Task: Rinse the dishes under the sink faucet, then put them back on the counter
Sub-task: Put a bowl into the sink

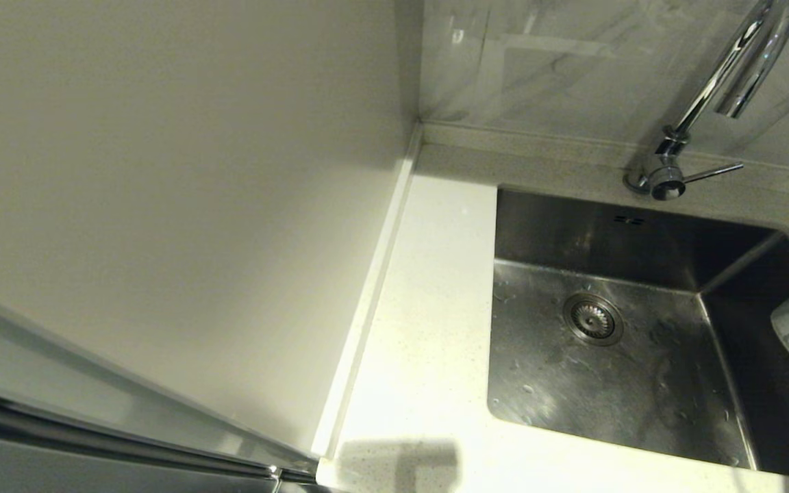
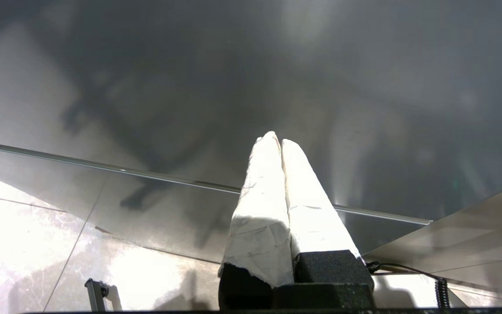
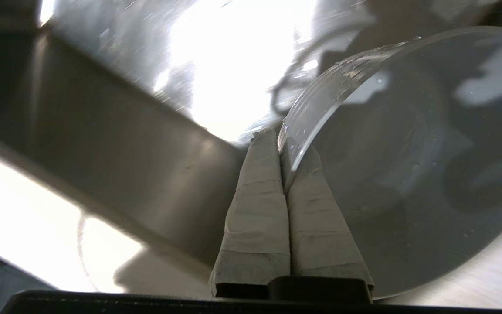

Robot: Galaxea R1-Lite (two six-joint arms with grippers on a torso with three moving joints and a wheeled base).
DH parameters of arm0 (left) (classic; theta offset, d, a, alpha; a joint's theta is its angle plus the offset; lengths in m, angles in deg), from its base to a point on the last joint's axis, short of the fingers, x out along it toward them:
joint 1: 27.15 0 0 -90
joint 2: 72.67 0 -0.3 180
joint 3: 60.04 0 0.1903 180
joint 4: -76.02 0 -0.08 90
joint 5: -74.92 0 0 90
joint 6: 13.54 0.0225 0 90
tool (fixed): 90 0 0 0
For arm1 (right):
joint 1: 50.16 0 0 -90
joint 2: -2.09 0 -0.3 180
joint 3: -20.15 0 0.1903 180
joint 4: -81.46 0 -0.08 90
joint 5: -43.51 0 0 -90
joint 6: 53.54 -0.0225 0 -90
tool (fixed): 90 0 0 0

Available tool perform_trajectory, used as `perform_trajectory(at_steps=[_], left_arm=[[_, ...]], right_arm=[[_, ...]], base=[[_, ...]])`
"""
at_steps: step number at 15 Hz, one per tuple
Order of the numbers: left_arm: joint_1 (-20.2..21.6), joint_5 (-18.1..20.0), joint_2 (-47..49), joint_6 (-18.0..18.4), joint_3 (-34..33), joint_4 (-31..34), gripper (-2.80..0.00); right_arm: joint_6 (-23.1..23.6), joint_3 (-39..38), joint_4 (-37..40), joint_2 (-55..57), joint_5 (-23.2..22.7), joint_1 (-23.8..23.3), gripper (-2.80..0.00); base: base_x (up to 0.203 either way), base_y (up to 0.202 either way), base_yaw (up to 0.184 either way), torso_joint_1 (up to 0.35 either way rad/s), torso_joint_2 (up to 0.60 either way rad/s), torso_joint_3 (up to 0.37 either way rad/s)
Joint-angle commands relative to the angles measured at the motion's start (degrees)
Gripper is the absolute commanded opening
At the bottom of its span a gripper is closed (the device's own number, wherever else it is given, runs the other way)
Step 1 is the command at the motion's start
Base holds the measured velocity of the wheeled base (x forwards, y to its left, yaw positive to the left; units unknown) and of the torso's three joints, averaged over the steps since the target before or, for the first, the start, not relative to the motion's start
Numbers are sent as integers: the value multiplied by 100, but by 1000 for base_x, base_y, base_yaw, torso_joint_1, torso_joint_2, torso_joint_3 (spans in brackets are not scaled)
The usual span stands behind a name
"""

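Right gripper pinches the wet bowl by its rim, sink wall beside it; next, probably carry it onto the counter. Left gripper closed, empty, parked.

Wet grey-blue bowl tilted over sink

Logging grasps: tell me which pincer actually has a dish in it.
The right pincer: it is closed on the rim of a pale dish beaded with water drops. The left pincer is shut too, but on nothing.
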Motion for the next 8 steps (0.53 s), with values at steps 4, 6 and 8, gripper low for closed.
perform_trajectory(at_steps=[4,6,8], left_arm=[[1,-1,0,1,-18,-2,-280],[1,-5,0,1,-18,-2,-280],[1,-5,0,1,-18,-2,-280]], right_arm=[[19,-918,-1636,506,360,419,-280],[-42,-1615,-3264,913,587,590,-280],[-433,-2131,-4597,1357,862,868,-280]], base=[[0,0,0,0,0,0],[0,0,0,0,0,0],[0,0,0,0,0,0]])
